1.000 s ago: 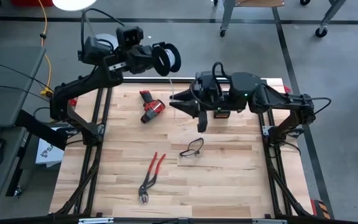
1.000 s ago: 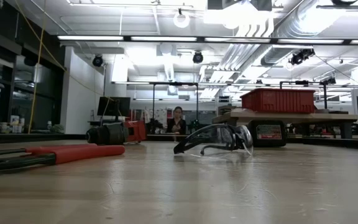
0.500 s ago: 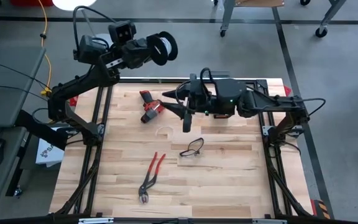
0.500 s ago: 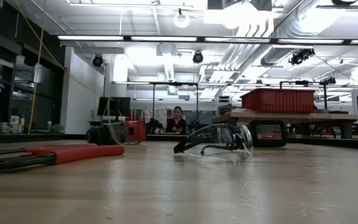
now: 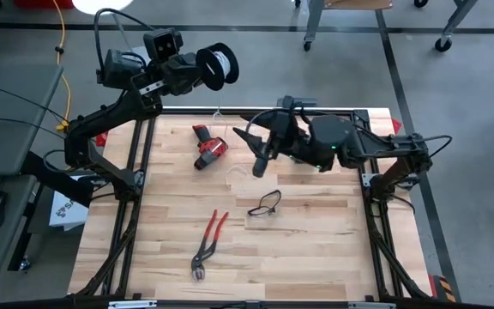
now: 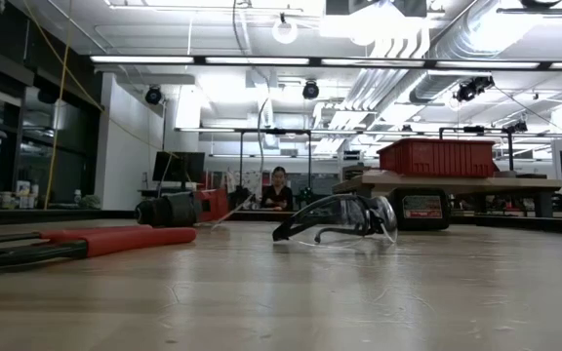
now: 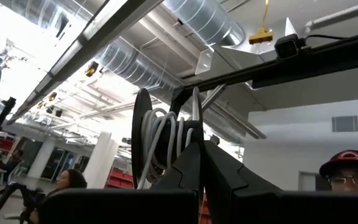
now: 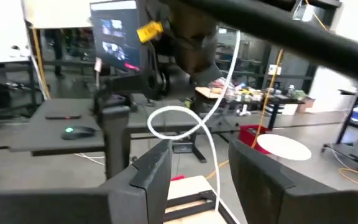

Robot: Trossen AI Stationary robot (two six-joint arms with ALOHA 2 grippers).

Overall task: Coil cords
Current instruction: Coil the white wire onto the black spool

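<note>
Part of the cord [image 7: 160,140] is wound on the spool [image 5: 215,66], clamped by the left gripper [image 5: 189,70]; the right gripper [image 5: 258,154], fingers apart, holds nothing, and loose cord is left.

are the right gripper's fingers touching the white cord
Cannot tell. In the right wrist view the white cord loops between the open fingers of the right gripper; contact isn't plain.

i've got the spool [image 5: 216,66] up past the table's [image 5: 316,257] far edge, w/ the drill [image 5: 207,147] on the table just below it. glasses [image 5: 265,203] sit mid-table, pliers [image 5: 207,244] nearer me, to their left.
</note>
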